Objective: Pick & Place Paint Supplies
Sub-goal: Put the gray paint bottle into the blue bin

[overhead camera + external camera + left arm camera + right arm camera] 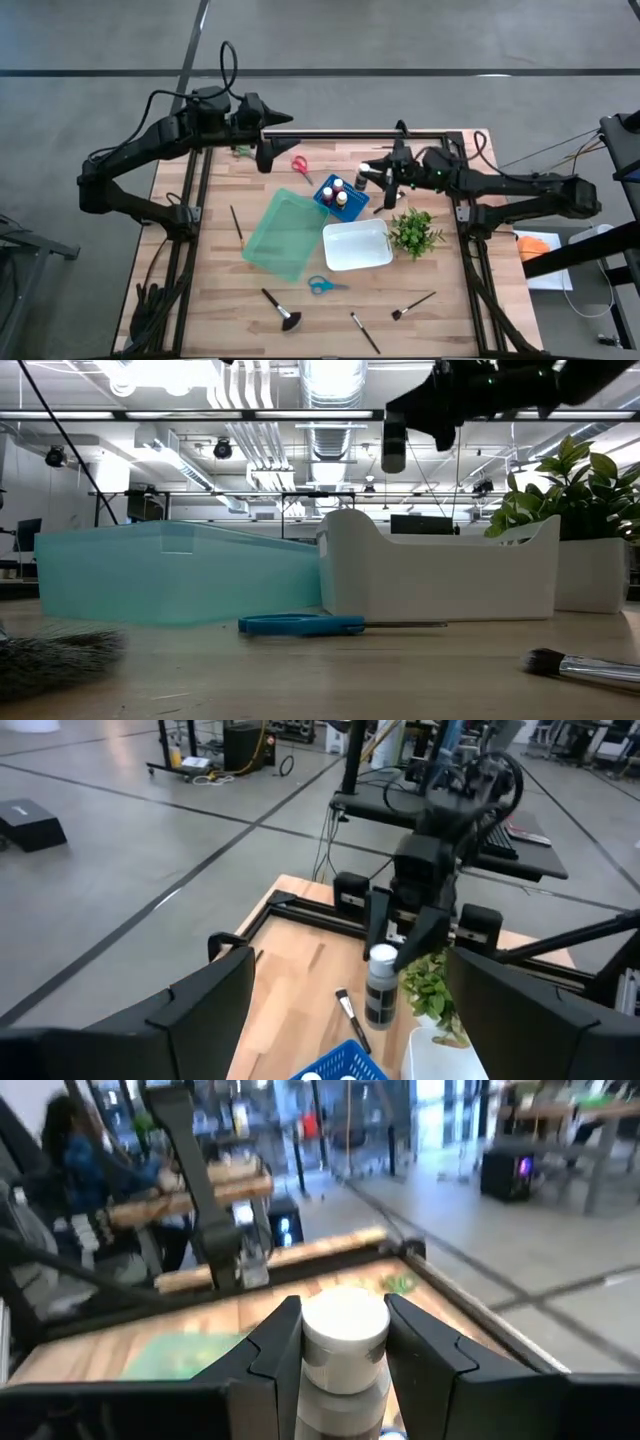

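Observation:
My right gripper (378,175) is shut on a small clear paint bottle with a white cap (365,172), over the table's far middle, just right of the blue basket (340,196) that holds capped bottles. In the low view the bottle (393,448) hangs high above the bins. My left gripper (265,152) hovers open at the far left, near the red scissors (300,167); in its wrist view its fingers (205,1005) stand wide apart. Blue scissors (325,285) and several brushes, among them one (237,225) left of the teal bin, lie flat on the wood. My right gripper pinches the bottle at its white cap (345,1325), one finger (270,1350) on each side. The fingers come in nearly level from the table's right. The bottle (380,988) hangs upright below them, lifted clear of the table.
A teal bin (285,235) and a white bin (357,246) sit mid-table, with a leafy plant (415,232) to the right of the white bin. Brushes (282,310) (365,332) (412,305) lie along the near edge. A small green thing (241,151) lies under the left arm.

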Controlling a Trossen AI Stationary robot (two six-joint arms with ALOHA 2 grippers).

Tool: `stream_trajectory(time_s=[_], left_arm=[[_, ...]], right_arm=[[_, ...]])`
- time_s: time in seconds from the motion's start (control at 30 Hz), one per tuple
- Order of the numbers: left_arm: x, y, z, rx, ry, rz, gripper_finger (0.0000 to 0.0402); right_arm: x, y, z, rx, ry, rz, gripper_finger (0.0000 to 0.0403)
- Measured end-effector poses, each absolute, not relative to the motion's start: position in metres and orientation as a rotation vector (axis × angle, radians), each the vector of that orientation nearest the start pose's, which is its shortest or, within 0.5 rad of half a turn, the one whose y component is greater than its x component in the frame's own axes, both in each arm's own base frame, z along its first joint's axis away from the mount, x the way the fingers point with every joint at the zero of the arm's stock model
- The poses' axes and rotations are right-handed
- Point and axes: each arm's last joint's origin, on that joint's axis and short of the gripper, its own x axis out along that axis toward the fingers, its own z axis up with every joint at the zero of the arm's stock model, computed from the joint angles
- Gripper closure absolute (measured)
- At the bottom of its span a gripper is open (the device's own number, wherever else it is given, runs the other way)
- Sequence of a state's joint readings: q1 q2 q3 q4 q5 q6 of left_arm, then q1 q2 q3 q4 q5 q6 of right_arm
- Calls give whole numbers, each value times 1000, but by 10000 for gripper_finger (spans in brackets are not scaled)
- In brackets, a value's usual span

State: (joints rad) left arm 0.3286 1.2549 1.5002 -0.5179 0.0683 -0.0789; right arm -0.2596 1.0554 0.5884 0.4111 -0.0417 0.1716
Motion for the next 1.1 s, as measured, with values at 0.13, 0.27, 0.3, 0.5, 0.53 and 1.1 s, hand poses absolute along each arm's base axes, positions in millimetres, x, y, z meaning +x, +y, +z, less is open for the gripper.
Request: stream_trajectory(time_s=[0.13,0.27,0.3,0.5,0.53,1.1], left_arm=[[241,81,447,-135,251,290,64],[242,82,446,-150,249,312,64],[242,82,446,-151,249,320,64],[242,82,449,-153,213,332,64],[242,82,450,-156,203,334,64],[243,83,453,-178,169,334,64]], right_arm=[[220,-58,247,158,-14,-262,294],[215,-58,222,155,-2,-275,294],[214,-57,216,155,0,-279,294],[211,-59,190,128,-6,-321,294],[211,-59,186,129,-1,-324,294],[217,-95,158,116,38,-113,294]])
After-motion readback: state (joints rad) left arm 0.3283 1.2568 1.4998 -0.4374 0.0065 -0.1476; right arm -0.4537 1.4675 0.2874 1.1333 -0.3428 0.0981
